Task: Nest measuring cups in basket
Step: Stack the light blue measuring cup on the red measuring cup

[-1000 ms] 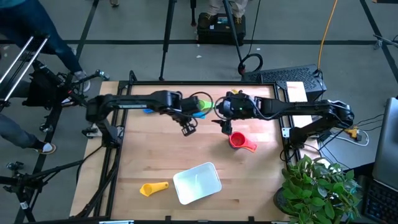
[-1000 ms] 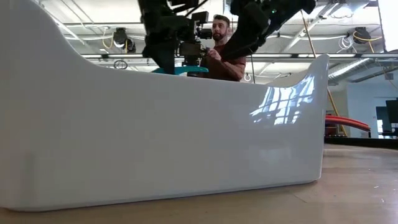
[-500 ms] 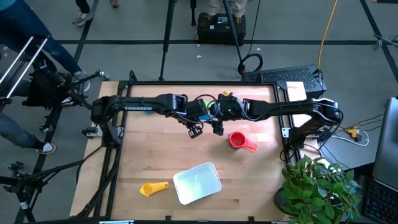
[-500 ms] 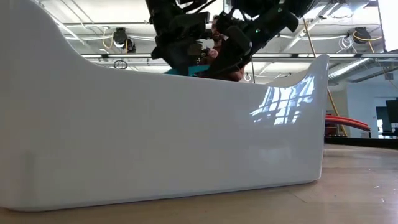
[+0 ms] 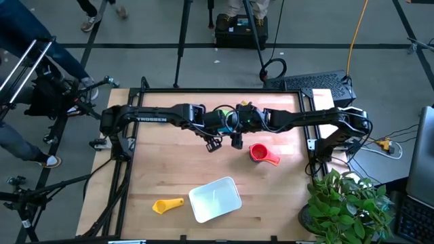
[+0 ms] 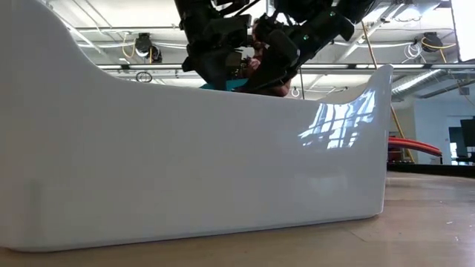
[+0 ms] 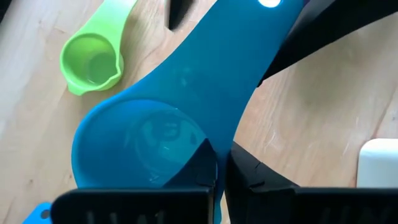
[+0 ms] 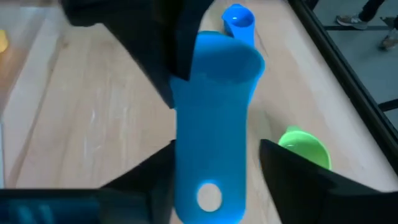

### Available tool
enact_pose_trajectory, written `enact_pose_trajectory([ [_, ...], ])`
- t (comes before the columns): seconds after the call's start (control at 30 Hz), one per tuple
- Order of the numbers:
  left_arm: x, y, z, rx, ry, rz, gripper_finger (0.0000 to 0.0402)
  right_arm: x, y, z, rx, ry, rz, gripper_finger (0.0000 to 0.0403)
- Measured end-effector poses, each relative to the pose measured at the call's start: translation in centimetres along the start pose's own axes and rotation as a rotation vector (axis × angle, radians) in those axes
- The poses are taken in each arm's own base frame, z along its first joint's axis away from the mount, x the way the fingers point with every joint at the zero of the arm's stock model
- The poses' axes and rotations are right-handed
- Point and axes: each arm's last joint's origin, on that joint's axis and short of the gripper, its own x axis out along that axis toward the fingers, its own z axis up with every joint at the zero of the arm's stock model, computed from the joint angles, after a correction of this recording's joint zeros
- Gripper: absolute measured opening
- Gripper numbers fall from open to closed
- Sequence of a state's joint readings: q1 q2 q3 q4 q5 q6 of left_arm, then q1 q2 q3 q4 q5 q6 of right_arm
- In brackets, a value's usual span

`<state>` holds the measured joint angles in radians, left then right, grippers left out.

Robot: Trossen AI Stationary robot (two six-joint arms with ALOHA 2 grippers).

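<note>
A large blue measuring cup (image 7: 140, 146) hangs above the table's far middle, with my left gripper (image 7: 221, 171) shut on its bowl. Its flat handle (image 8: 211, 143) reaches between the fingers of my open right gripper (image 8: 214, 168), which stand on either side of the handle's holed end. On the wood below lie a green cup (image 7: 90, 59) and a small blue cup (image 8: 238, 18). A red cup (image 5: 261, 154) lies toward the right and a yellow cup (image 5: 166, 205) near the front. The whitish basket (image 5: 215, 198) stands at the near middle. My left gripper grips the bowl's wall (image 7: 208, 152) where the handle starts, one finger inside the bowl and one outside. The fingers come slanting down from above. The cup is lifted clear, its handle pointing away toward my right gripper. My right gripper: a gap shows beside one finger (image 8: 280, 168); whether the other touches the handle I cannot tell.
In the low view the basket's wall (image 6: 193, 163) fills the foreground and hides the table behind it. A person shows beyond the table's far edge. Bare wood lies between the basket and the arms.
My right gripper has come down and toward the table's left until its fingers stand around the blue cup's handle. My left gripper has carried the cup a little toward the table's right, keeping it clear of the table.
</note>
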<state>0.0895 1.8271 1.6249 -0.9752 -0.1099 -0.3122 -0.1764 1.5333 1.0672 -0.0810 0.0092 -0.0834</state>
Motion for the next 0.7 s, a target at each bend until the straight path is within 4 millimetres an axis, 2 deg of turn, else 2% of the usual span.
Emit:
enact_pose_trajectory([
  [0.13,0.00,0.00,0.00,-0.004,0.000,0.000,0.0008,0.00,0.09,-0.01,-0.004,-0.002,0.036,0.0120],
  [0.17,0.00,0.00,0.00,-0.005,0.000,-0.001,0.0008,0.00,0.10,-0.03,-0.005,0.001,0.037,0.0113],
  [0.47,0.00,0.00,0.01,0.001,-0.001,-0.001,0.0009,0.00,0.08,-0.11,-0.020,0.009,0.036,0.0113],
  [0.7,0.00,0.01,-0.06,0.035,0.006,0.002,0.0072,-0.01,0.03,-0.29,-0.030,0.026,0.035,0.0113],
])
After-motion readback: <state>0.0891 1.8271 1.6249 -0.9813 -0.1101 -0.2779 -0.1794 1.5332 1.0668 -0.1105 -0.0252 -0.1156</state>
